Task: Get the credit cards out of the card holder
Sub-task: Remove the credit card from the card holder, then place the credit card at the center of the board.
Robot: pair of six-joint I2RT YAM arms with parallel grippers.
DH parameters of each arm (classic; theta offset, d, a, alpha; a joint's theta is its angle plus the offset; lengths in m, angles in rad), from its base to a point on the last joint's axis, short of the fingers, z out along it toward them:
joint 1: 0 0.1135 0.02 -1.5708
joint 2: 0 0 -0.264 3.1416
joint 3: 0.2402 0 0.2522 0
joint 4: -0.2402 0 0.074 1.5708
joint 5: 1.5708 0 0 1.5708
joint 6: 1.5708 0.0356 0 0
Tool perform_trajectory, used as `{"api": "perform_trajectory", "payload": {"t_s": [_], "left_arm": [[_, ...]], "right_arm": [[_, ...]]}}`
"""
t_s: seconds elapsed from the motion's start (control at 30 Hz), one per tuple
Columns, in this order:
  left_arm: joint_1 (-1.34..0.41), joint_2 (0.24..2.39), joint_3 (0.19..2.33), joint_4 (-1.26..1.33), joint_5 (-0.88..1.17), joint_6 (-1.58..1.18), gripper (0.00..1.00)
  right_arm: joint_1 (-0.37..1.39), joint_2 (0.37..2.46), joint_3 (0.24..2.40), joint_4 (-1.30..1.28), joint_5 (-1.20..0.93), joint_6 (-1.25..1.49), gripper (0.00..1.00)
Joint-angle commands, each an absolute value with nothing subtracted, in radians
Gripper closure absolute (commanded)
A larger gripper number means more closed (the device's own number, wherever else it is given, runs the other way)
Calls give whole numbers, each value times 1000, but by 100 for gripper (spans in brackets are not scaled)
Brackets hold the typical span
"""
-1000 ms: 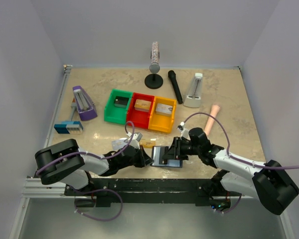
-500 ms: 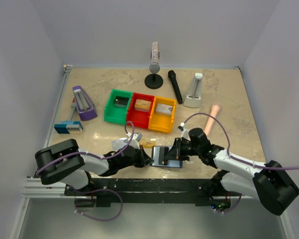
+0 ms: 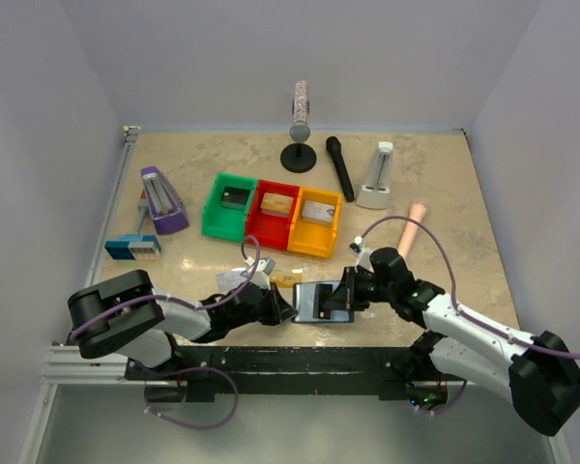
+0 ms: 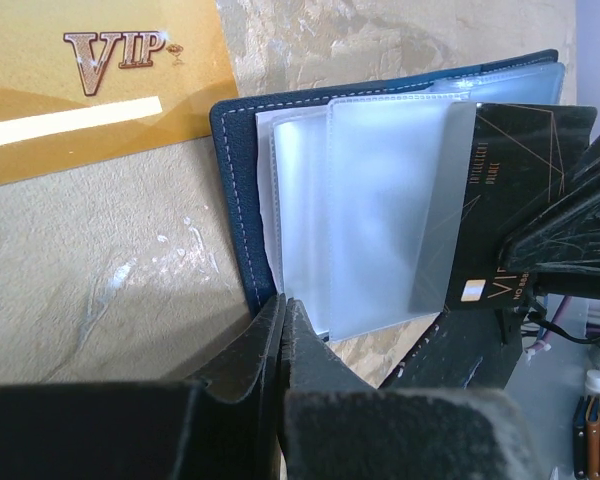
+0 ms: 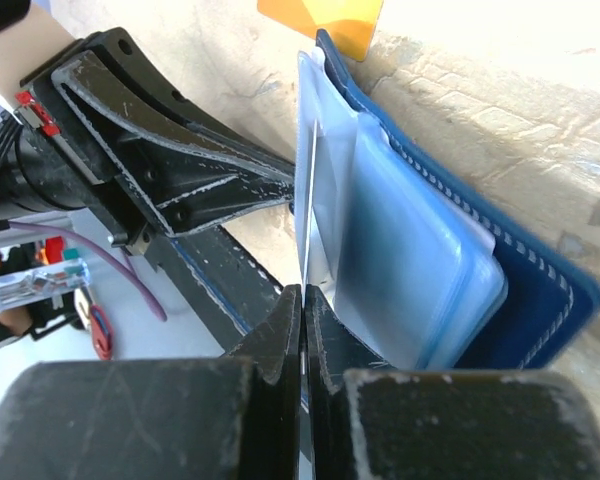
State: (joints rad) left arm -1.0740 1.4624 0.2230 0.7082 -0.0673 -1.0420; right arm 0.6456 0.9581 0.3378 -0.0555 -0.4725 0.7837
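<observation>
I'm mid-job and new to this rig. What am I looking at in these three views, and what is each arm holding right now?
Two robot arms sit at the near edge of the table. The wide view looks down from above and behind; the other two come from cameras on each wrist. The left arm has its jaws shut on the edge of the card holder. The right arm has its jaws shut on a black card, partly out of a sleeve. A gold VIP card lies on the table beside it.

Open card holder (image 4: 236,190) — black card (image 4: 515,195) half out, gold card (image 4: 90,95) beside.
</observation>
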Motion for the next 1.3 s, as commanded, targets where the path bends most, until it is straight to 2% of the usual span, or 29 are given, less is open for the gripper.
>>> {"api": "perform_trajectory", "payload": {"t_s": [0.0,0.43,0.67,0.93,1.1,1.27], "left_arm": [[-1075,1477,187,601,-103,-1026,100],[-1075,1407,176,560,-110,-1014,100],[-1075,1263,124,494,-146,-1035,100],[-1075,942,100,454,-179,-1005,60],[-1075,754,136,365,-195,-970,48],[-1074,614,129,472,-106,-876,37]], "right_arm": [[640,902,396,-147,-436,739,100],[640,753,442,-284,-397,744,100],[638,736,387,-170,-377,845,100],[640,716,383,-107,-382,868,100],[638,710,376,-52,-426,853,100],[640,690,335,102,-491,891,100]]}}
